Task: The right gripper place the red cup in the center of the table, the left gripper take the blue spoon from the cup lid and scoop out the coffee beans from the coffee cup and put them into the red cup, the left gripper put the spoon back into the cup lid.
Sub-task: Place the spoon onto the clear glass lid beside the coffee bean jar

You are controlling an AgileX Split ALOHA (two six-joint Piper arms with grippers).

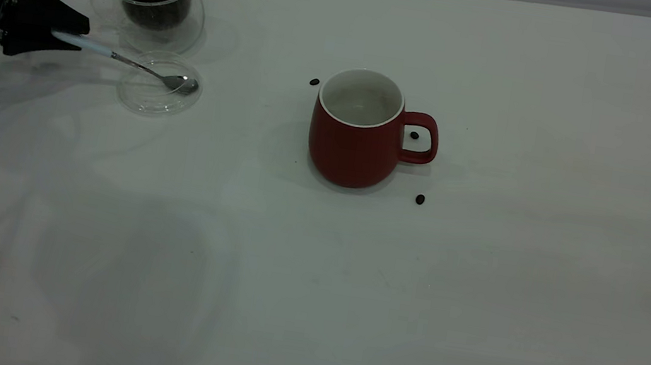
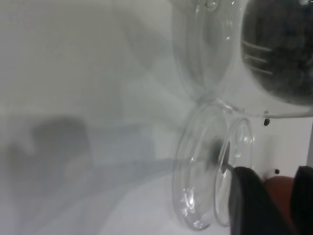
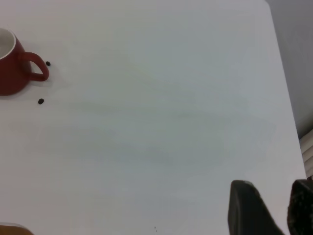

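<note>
Left pincer (image 1: 59,37) clamped on the blue spoon (image 1: 126,61).
Spoon bowl sits in the cup lid (image 1: 159,85); right pincer (image 3: 274,205) looks parted, holding nothing.

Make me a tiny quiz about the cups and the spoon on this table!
1. True or false: the left pincer grips the spoon by its handle.
2. Where is the spoon's bowl? A) inside the red cup B) over the lid C) inside the glass cup
3. How many loose beans lie around the red cup?

Key: 1 true; 2 B; 3 three.
</note>
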